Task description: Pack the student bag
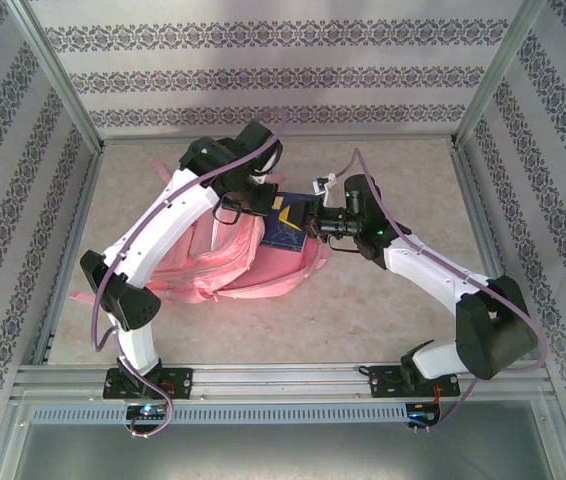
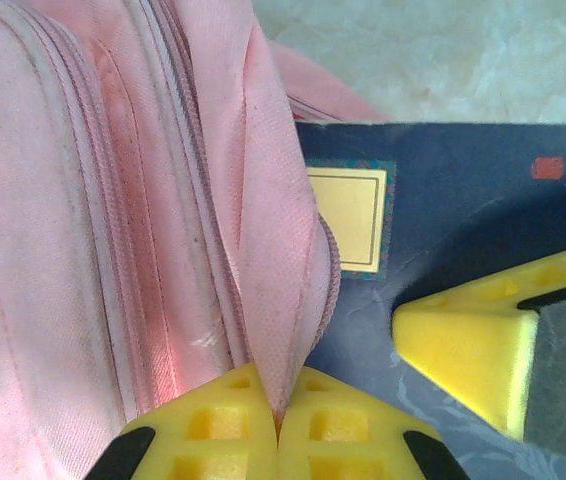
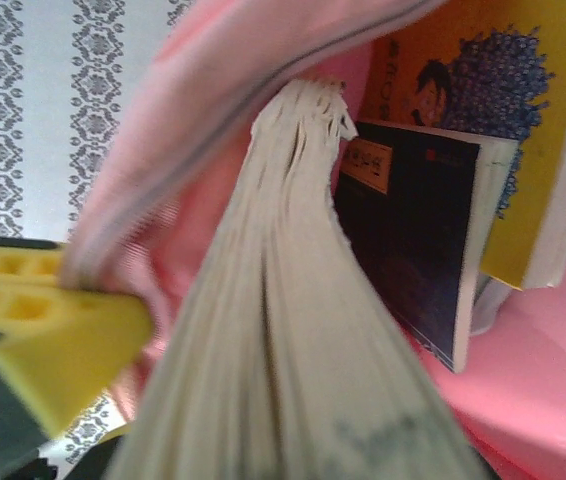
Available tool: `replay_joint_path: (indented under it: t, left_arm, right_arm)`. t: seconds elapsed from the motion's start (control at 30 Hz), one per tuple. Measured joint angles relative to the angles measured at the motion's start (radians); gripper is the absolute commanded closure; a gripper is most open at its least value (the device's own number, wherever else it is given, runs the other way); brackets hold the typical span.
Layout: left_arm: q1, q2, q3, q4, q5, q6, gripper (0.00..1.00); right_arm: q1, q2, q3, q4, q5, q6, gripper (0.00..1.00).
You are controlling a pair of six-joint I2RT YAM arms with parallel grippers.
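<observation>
Reaching from the near edge, 2 white arms meet over the surface's middle. The left gripper [image 2: 278, 425] is clenched on the student bag's [image 1: 248, 268] pink rim, and the right gripper [image 1: 315, 222] grasps a dark blue book [image 2: 463, 200]. The surface [image 1: 393, 290] is beige and marbled, the walls [image 1: 263, 75] patterned. The bag stands upright, nearer the left edge, long axis left-right, opening facing up.

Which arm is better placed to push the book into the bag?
Right: the right end effector grips the dark blue book at the opening; the left end effector pinches the student bag fabric.
</observation>
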Motion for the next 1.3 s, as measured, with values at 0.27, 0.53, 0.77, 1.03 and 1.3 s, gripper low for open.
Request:
replay_joint_path:
  t: [0.27,0.53,0.77,1.03,1.3]
  left_arm:
    - [0.06,-0.141,0.008,-0.05,-0.047,-0.007,1.0]
    - [0.096,-0.196,0.008,-0.101,-0.021,-0.027,1.0]
    - [0.124,-0.196,0.008,-0.097,0.027,-0.05,1.0]
    - [0.186,-0.196,-0.002,-0.055,0.068,-0.081,1.0]
    - [0.214,-0.215,-0.105,0.034,0.123,-0.102,1.0]
  right_arm:
    - [0.004,-0.009,0.003,-0.09,-0.007,-0.076,1.0]
    - [0.158,0.167,0.16,-0.143,0.062,-0.089,1.0]
    - [0.285,0.442,0.434,-0.174,0.224,0.008,0.93]
    - [0.359,0.66,0.695,-0.207,0.325,0.048,0.28]
    - [0.327,0.493,0.575,-0.334,0.308,-0.133,0.16]
